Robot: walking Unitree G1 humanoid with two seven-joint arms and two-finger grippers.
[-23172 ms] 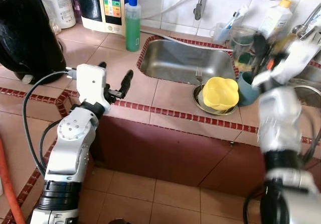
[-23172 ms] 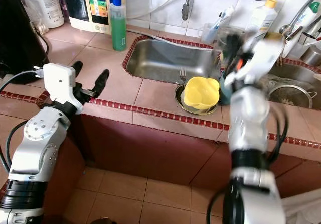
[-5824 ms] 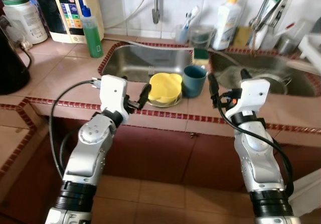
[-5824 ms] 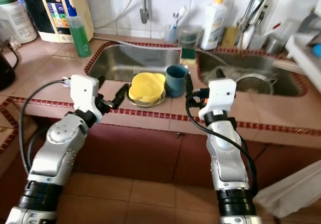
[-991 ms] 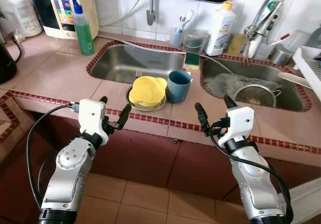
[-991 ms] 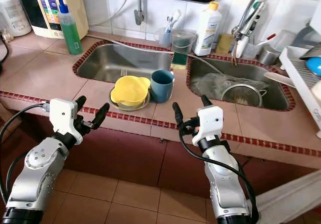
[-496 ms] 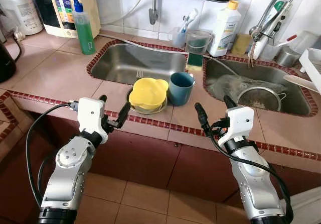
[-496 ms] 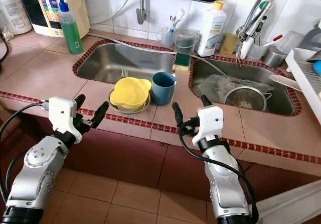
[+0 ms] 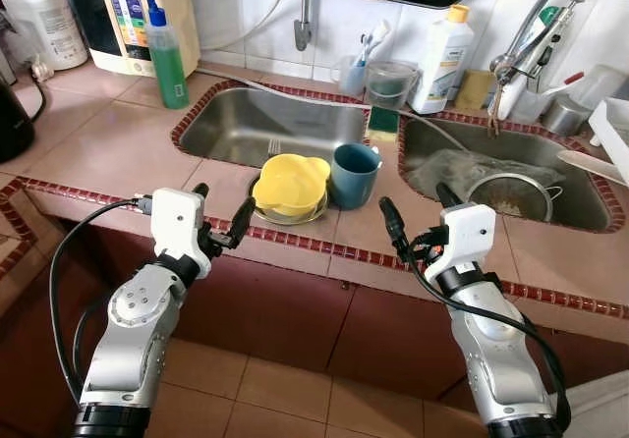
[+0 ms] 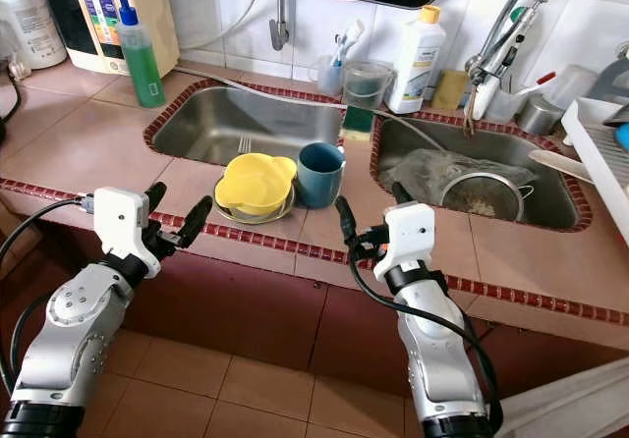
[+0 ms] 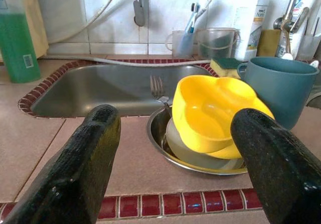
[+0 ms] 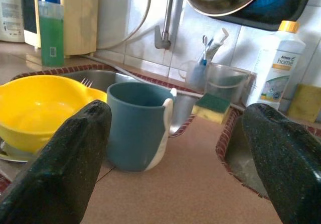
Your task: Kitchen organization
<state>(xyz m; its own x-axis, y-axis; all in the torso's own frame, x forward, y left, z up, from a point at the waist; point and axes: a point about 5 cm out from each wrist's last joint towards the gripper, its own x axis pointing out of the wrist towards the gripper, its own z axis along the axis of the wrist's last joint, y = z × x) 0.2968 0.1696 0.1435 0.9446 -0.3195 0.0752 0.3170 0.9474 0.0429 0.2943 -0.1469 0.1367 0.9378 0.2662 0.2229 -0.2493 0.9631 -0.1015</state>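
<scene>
Fork [image 11: 159,89] in the yellow bowl's [image 9: 290,184] plate points tines-up toward the sink; both grippers' jaws apart.

On the table [image 9: 88,153], the bowl [image 9: 290,183] rests in a plate [image 9: 270,212], with the cup [image 9: 354,173] touching its right side. The left basin [image 9: 256,129] lies behind them; the right basin [image 9: 531,158] holds a strainer [image 9: 506,192].

The head stereo pair looks forward and down from well above the tabletop [image 9: 118,153], with the yellow bowl [image 9: 290,184] near frame centre. Each wrist camera sits low and close to that bowl, facing the tiled wall: the left directly before it, the right beside it. All views share the bowl and the blue cup [image 12: 136,125].
</scene>
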